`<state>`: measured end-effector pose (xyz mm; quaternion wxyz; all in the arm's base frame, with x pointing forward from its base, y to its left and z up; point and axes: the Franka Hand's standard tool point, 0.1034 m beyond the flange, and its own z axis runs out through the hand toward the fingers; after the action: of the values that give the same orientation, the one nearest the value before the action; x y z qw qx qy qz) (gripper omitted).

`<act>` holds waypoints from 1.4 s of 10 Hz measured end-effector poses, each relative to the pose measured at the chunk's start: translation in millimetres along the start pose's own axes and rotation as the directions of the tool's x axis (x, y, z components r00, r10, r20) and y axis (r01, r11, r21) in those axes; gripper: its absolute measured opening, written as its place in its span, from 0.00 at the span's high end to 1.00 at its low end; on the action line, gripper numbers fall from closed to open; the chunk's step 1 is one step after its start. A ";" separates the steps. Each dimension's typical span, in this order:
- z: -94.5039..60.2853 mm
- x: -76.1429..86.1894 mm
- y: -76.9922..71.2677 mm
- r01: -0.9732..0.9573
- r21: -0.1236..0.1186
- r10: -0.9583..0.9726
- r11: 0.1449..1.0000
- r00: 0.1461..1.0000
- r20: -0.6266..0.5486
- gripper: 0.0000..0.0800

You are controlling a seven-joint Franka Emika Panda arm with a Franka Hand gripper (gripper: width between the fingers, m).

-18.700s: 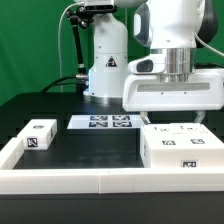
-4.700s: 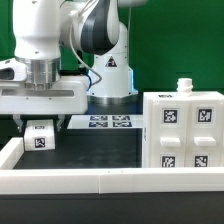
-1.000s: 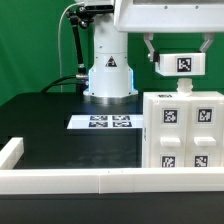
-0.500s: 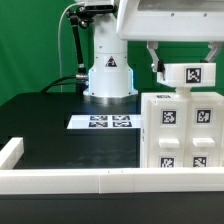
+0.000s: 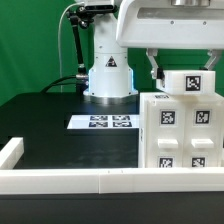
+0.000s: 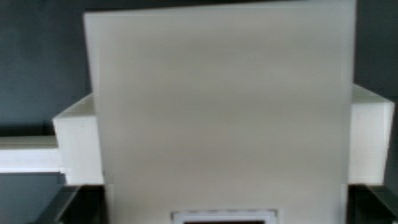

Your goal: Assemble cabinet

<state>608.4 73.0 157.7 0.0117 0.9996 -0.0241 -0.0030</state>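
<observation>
Border rail: white raised edge at the exterior view's left, probably there to keep loose parts within reach.
Marker board: lies flat on the black worktop, fixed as a reference and out of the way of the assembly.
Cabinet: upright at the exterior view's right with its tagged front facing the camera, so its top is free for approach from above.
Small tagged block: level, at the Cabinet's top edge and apparently being seated there. Contact cannot be told.
Gripper: clamped on the block's sides from above. A pale face fills the wrist view.
</observation>
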 end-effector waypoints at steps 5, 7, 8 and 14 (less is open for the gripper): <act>0.8 -0.1 0.4 0.000 -0.001 0.000 1.000 1.000 0.002 0.03; 1.3 -0.2 0.5 0.000 -0.001 0.000 1.000 1.000 0.003 0.00; 0.1 2.3 1.9 0.007 0.000 -0.007 1.000 1.000 -0.014 0.00; -1.1 2.7 5.6 0.018 0.015 -0.015 1.000 0.989 -0.144 0.00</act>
<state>610.8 67.3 158.9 0.0053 0.9975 -0.0149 0.0691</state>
